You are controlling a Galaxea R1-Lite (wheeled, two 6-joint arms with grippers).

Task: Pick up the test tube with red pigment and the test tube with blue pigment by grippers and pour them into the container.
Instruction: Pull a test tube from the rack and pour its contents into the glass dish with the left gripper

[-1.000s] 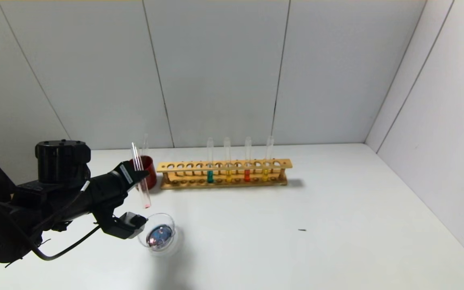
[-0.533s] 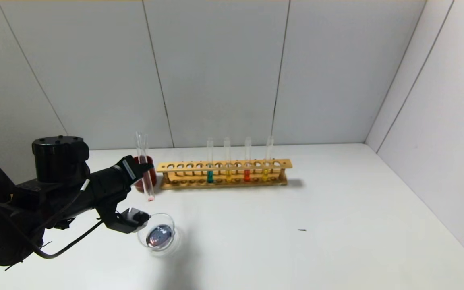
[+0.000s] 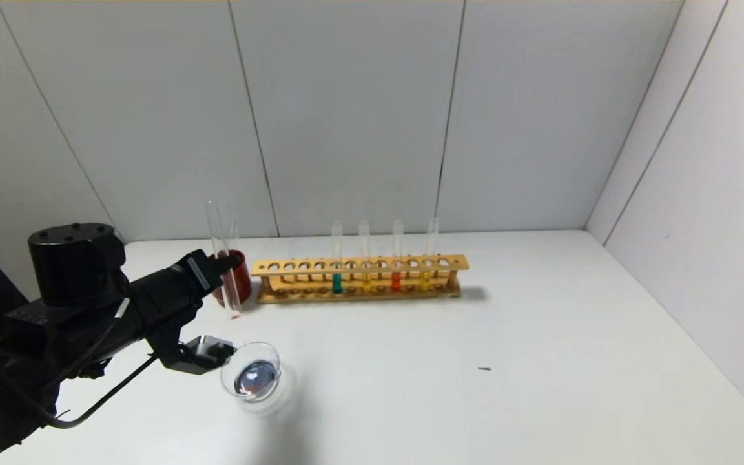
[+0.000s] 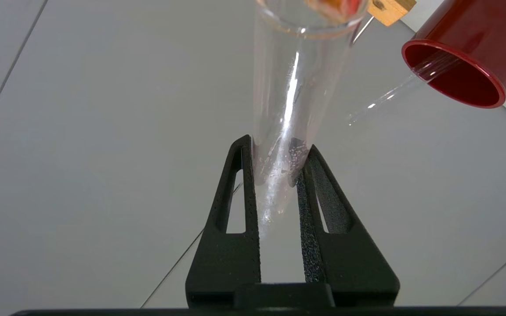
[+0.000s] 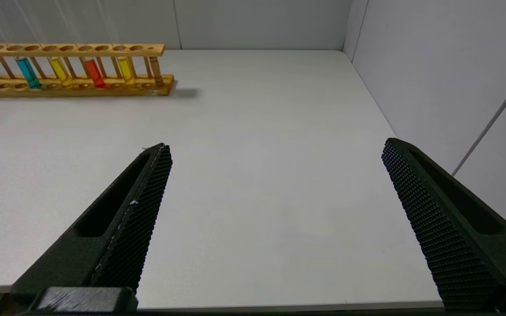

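Test tube (image 3: 223, 266), nearly empty with a pink trace at its rounded end, stands almost upright, pinched in my left tool (image 3: 220, 266) in front of the dark red cup (image 3: 237, 276), above the white counter (image 3: 475, 361). Glass dish (image 3: 251, 377) sits nearer me, holding dark liquid. Wooden rack (image 3: 359, 279) keeps teal, yellow, orange-red and yellow tubes. My right tool (image 5: 275, 193) hangs spread wide, apart.

Even, soft overhead light fell on the white desk (image 3: 540, 336), the long wooden test-tube rack (image 3: 359, 279) cast a short shadow rightward, and a glare streak ran down the clear glass tube (image 4: 292, 101).
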